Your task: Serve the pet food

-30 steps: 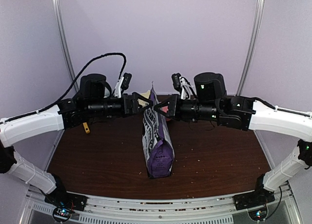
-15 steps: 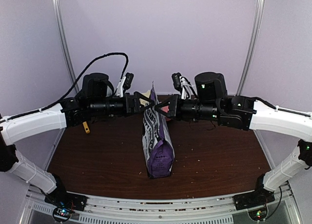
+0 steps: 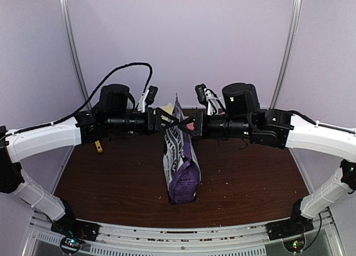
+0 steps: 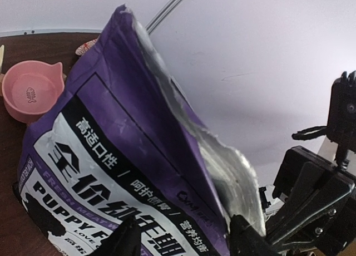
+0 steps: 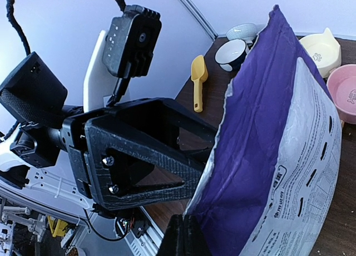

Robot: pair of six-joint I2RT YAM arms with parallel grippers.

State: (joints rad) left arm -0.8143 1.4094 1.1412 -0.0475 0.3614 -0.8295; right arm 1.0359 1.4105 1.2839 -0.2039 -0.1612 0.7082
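The purple bag point(image 3: 181, 167) is seen upright in the middle of the frame, on the brown table point(image 3: 111, 183), with its top torn open. The pet food inside is hidden by the walls. The right gripper point(image 3: 185, 125) is closed fully on the top edge. The left gripper point(image 3: 173, 122) is held partly open, its fingers point(image 4: 127, 239) at both sides of the left wall.

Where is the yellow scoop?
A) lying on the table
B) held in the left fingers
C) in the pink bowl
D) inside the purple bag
A: the yellow scoop lies on the table beside the dark bowl, apart from the bag.
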